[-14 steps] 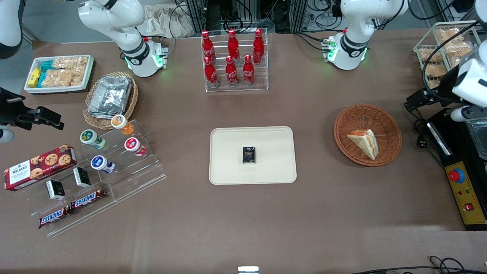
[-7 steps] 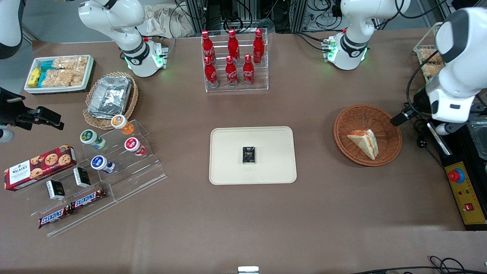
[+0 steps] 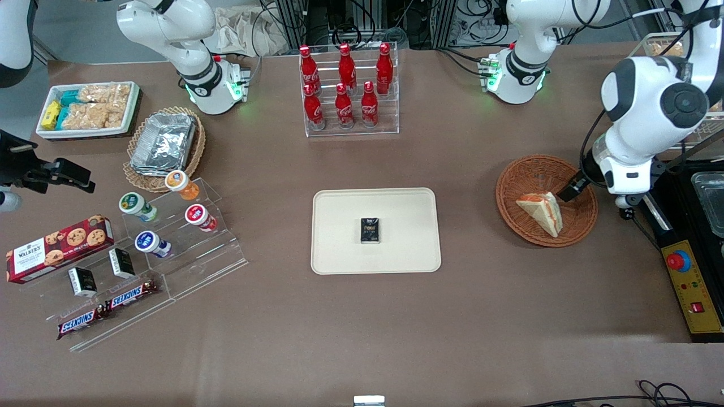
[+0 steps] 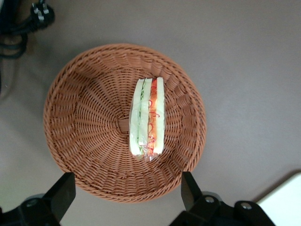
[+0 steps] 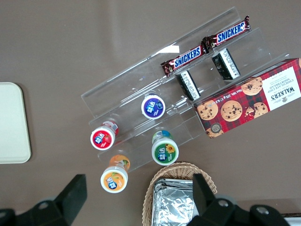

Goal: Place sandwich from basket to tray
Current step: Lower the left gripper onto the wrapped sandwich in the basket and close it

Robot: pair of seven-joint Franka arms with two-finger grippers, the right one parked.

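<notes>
The sandwich (image 3: 542, 212), a pale bread wedge with an orange-red filling, lies in the round reddish-brown wicker basket (image 3: 526, 169) toward the working arm's end of the table. In the left wrist view the sandwich (image 4: 148, 120) stands on edge near the middle of the basket (image 4: 84, 117). My gripper (image 3: 571, 189) hangs above the basket's rim, on the side toward the working arm's end. It (image 4: 126, 195) is open, its fingers (image 4: 63, 193) wide apart and holding nothing. The cream tray (image 3: 339, 215) lies at the table's middle, and a corner of the tray (image 4: 284, 197) shows in the left wrist view.
A small black box (image 3: 370, 230) sits on the tray. A rack of red cola bottles (image 3: 346, 90) stands farther from the front camera. A yellow control box (image 3: 693, 285) and a black plug (image 4: 40, 12) lie near the basket.
The left arm has swung in from the table's end toward the basket, and my gripper now hangs over the basket's rim. The sandwich has not moved.
</notes>
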